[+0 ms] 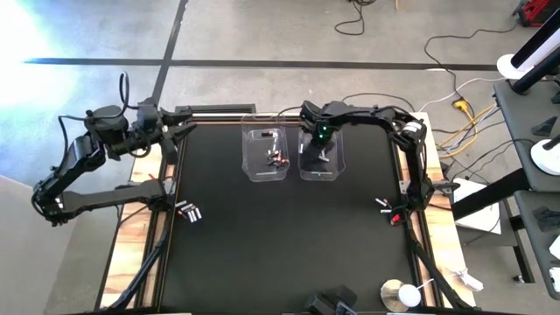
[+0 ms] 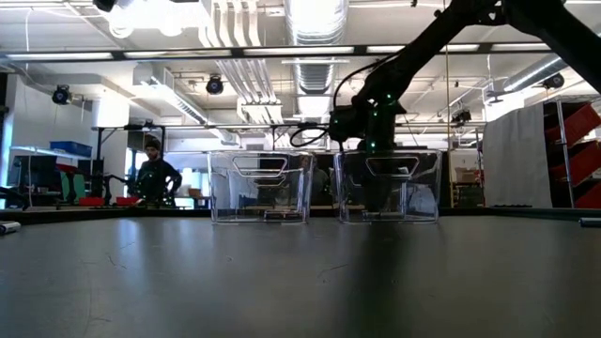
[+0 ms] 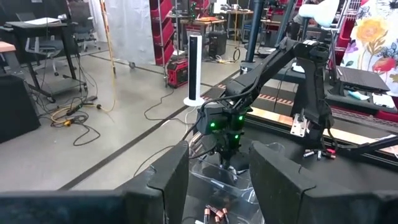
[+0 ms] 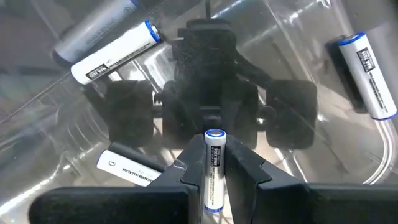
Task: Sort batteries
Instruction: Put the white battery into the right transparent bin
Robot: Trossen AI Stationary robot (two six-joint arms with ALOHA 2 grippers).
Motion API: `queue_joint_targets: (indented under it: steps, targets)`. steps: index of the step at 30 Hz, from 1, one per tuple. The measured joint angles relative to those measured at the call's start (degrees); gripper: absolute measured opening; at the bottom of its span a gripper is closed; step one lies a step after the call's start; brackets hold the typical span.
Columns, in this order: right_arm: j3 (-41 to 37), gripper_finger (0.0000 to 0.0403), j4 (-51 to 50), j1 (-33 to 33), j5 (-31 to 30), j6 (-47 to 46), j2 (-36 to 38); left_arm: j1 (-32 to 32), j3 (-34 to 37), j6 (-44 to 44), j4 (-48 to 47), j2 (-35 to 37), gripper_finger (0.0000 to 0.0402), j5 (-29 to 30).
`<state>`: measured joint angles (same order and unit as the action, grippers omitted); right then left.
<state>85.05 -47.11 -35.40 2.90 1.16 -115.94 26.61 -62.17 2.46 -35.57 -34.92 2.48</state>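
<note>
Clear, glossy plastic walls surround my right gripper (image 4: 214, 171), which is lowered into the right tub (image 1: 319, 156) and pinched shut on a slim white battery (image 4: 214, 171) with a blue band near its cap and fine dark print too small to read. Three more white cylinders (image 4: 113, 51) lie on the tub floor, one marked "ALKALINE", while dark reddish batteries (image 1: 276, 159) lie in the left tub (image 1: 265, 154). My left gripper (image 3: 217, 180) waits at the table's far left corner, its blocky matte fingers parted around nothing.
</note>
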Motion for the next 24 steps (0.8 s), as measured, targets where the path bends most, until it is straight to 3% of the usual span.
queue_joint_targets:
  steps: [11,18,24]
  targets:
    - [-0.4,0.0038,0.5,0.2,-0.1,-1.6,0.1,0.0,0.0,0.0,-1.3,-0.5,0.0146,0.0]
    - [2.7,0.0105,-4.7,0.3,0.1,-2.7,-0.1,0.0,0.0,0.3,-5.8,0.2,0.0146,-0.6]
    - [10.1,0.0162,-13.8,0.9,0.1,-1.3,0.5,0.0,0.0,-3.0,-19.0,2.8,0.0146,-8.5]
